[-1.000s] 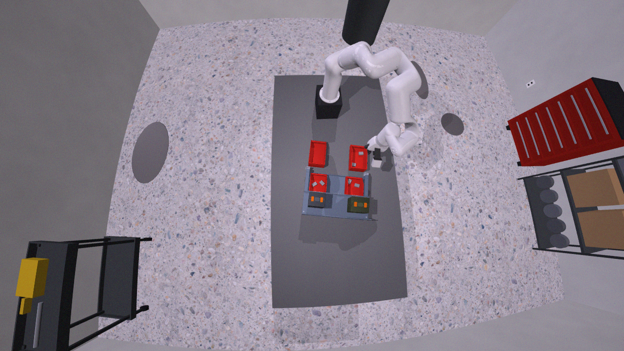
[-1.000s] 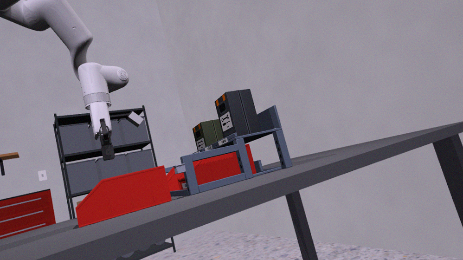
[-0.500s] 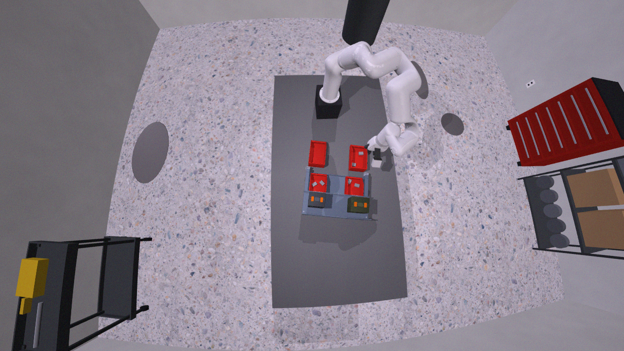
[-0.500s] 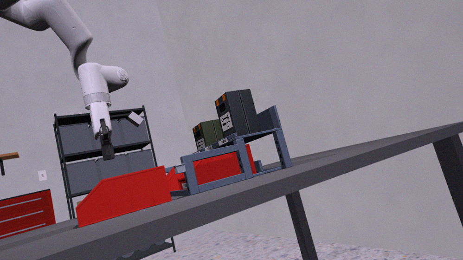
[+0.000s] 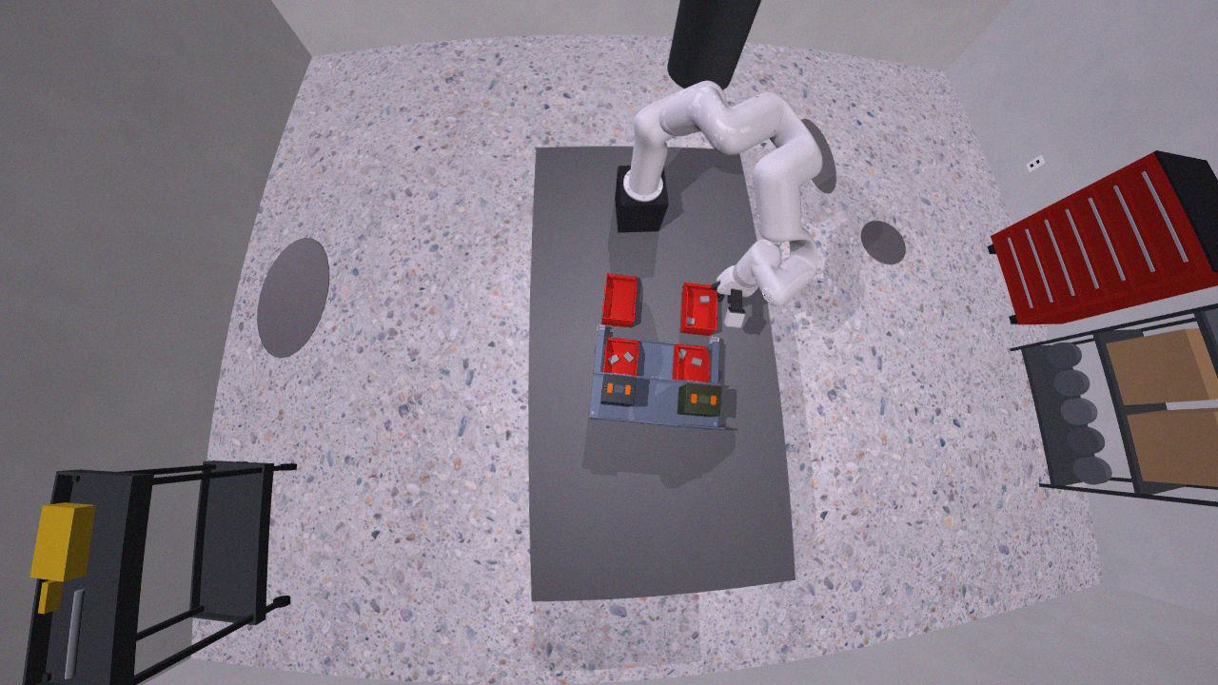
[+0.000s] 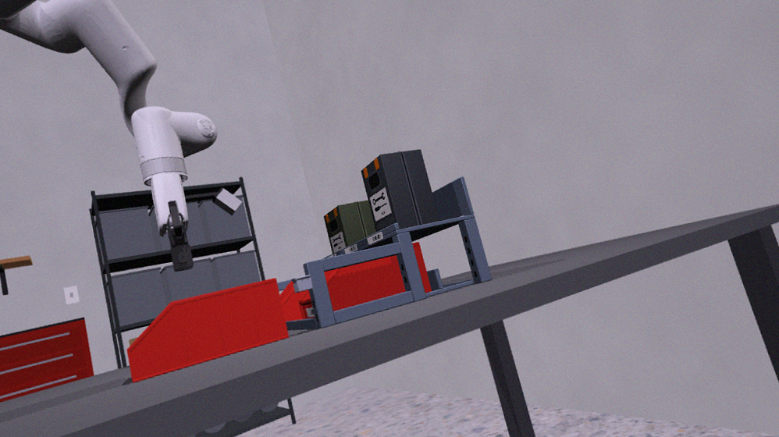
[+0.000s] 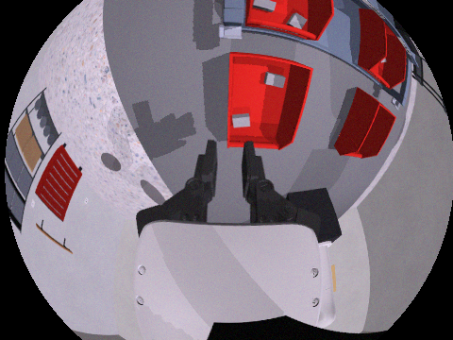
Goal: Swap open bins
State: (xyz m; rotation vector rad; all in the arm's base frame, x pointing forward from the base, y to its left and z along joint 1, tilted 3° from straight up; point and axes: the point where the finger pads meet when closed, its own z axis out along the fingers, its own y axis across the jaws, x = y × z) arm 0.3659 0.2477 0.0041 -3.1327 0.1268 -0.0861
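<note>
The empty red bin (image 5: 619,299) stands on the table in front of the blue-grey shelf (image 5: 659,379); it is the near bin in the side view (image 6: 205,329) and sits at the right of the wrist view (image 7: 365,123). A red bin with grey parts (image 5: 698,307) (image 7: 267,101) stands on the table to its right, in front of the shelf. Two more red bins with parts (image 5: 622,356) (image 5: 691,362) sit in the shelf, with a bare gap (image 5: 657,362) between them. My gripper (image 5: 732,300) (image 6: 180,260) (image 7: 229,152) hangs above the table just beside the bin with parts, fingers partly open and empty.
A dark grey closed box (image 5: 624,391) and a green closed box (image 5: 698,399) stand on the shelf's upper board. The arm's black base (image 5: 641,204) is at the table's far end. A red tool chest (image 5: 1107,238) and a rack stand off the table.
</note>
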